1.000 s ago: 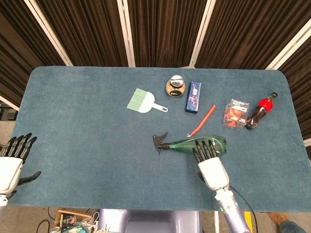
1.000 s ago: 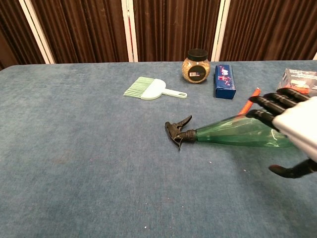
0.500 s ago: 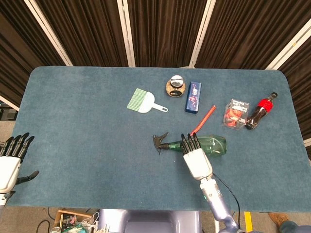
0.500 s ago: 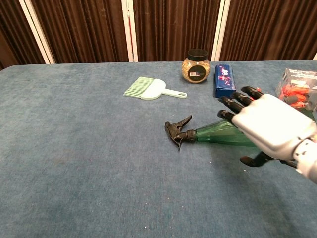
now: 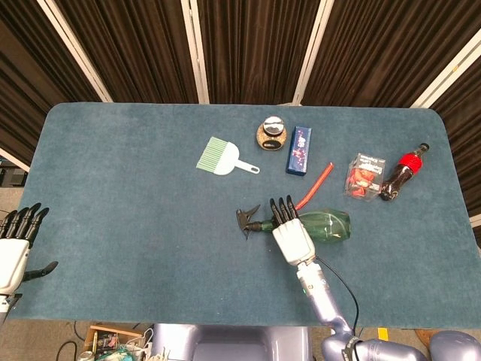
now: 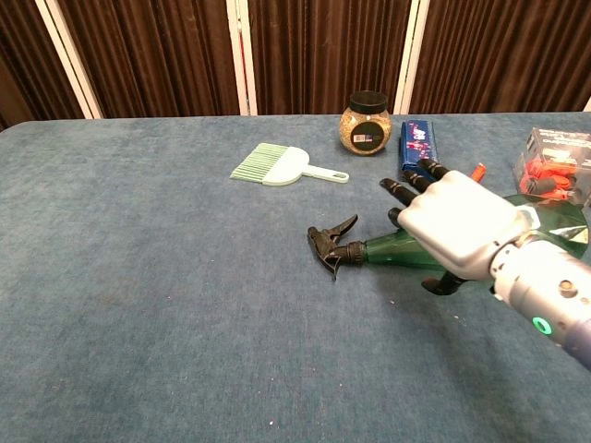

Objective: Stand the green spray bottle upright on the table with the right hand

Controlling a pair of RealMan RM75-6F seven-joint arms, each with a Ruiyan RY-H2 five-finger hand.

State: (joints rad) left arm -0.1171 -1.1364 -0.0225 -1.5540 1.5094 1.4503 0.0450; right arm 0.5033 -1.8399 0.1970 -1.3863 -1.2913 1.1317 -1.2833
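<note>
While the spray bottle (image 5: pixel 319 225) lies flat on the bench (image 5: pixel 113 188), right hand (image 5: pixel 289 235) covers its neck, fingers (image 5: pixel 281 210) spread straight, gripping nothing. Chest view: trigger head (image 6: pixel 331 245) just beyond fingers; closing near the slim neck risks rolling it away.

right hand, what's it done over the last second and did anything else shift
The right hand has slid leftward along the lying green spray bottle, from its wide base toward the neck near the black trigger head. Its fingers are spread above the bottle; no grip is visible yet. The left hand drifted slightly toward the table's left edge. The bottle and the other items stayed put.
</note>
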